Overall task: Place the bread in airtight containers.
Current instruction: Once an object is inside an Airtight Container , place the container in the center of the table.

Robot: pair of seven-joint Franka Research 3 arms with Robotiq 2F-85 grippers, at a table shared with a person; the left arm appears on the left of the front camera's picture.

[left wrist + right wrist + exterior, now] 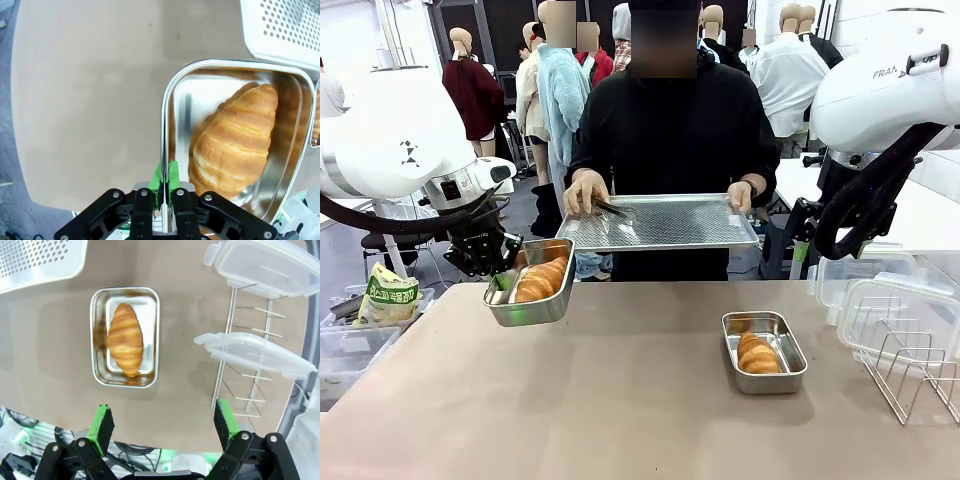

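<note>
Tan table (620, 400): left gripper (164, 177) pinches rim of pan (181, 107) holding roll (235, 145), clear of table; right gripper (162, 412) spread above second pan (97, 340).

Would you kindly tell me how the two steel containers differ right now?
The left container is clamped by its rim in the left gripper, jaws shut; the right container sits free, the right gripper open and apart from it. The left container looks raised off the table; the right container rests flat on it. Both are lidless, and each holds one of the rolls.
</note>
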